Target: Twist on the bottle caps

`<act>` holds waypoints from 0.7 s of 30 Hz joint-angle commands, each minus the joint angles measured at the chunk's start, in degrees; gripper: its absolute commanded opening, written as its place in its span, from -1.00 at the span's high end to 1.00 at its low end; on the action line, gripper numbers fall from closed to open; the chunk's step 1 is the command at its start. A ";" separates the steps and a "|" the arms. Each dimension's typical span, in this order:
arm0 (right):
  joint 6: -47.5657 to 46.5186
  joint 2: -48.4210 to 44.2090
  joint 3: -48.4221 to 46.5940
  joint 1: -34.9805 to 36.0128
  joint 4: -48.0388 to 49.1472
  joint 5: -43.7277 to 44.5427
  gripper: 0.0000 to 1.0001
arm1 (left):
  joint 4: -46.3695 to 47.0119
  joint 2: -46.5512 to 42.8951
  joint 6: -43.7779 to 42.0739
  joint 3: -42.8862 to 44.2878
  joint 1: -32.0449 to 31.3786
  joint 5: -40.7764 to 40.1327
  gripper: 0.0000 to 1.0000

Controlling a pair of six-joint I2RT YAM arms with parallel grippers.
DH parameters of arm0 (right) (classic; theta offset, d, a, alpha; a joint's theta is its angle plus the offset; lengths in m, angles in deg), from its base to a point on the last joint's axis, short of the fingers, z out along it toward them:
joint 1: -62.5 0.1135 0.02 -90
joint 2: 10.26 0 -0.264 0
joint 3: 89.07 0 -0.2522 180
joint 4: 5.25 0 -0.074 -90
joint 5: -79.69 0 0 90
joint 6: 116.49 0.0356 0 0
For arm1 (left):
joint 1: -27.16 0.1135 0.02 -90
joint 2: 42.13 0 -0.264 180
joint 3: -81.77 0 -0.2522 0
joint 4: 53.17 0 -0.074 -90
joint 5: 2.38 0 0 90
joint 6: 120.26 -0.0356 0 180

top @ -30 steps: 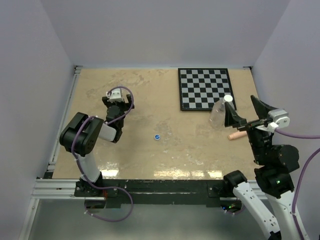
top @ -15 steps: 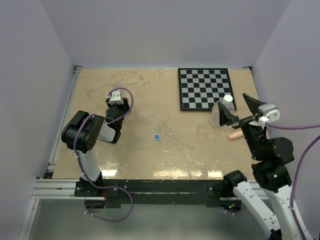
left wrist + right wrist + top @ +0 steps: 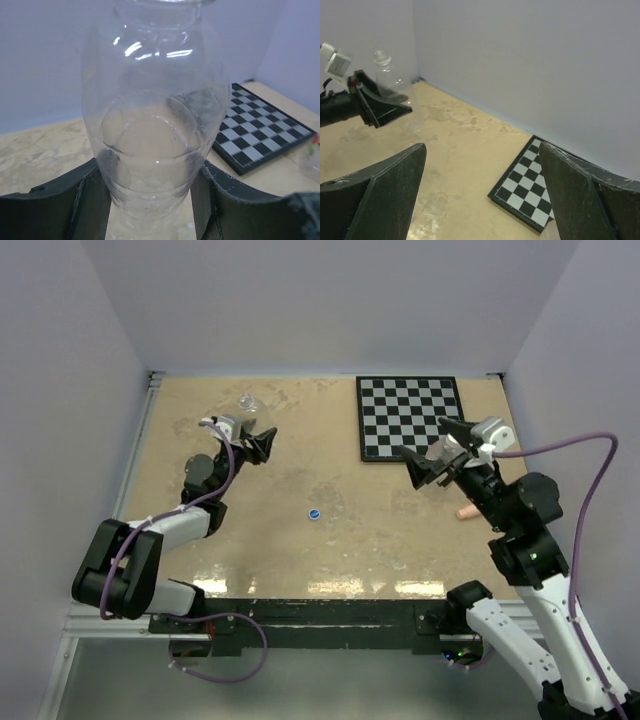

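Tan surface (image 3: 300,570) carries the blue cap (image 3: 314,513). The left hand (image 3: 258,443) clamps the plain bottle (image 3: 150,125) upright, so the wide-spread, empty right hand (image 3: 481,146) should probably take that bottle squarely.

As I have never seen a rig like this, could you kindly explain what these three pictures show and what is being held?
Two robot arms stand at a table's near edge. One picture looks down from above; the other two come from cameras on each wrist. The left gripper grips a plain clear bottle with no cap on. The right gripper is open and empty. On the table lie a blue cap, a pinkish stick and a chessboard.
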 commanded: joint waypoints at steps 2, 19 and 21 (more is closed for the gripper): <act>2.41 5.68 -4.19 0.39 2.58 -13.37 -0.96 | -16.51 -4.87 2.03 5.07 -0.36 19.65 0.24; 13.84 15.53 -1.47 0.39 17.78 -32.54 -0.97 | -65.57 -16.57 -18.53 21.78 -8.88 34.01 0.30; 14.19 16.67 -1.39 0.39 19.36 -35.00 -0.97 | -68.21 -17.44 -20.20 21.16 -10.37 34.00 0.30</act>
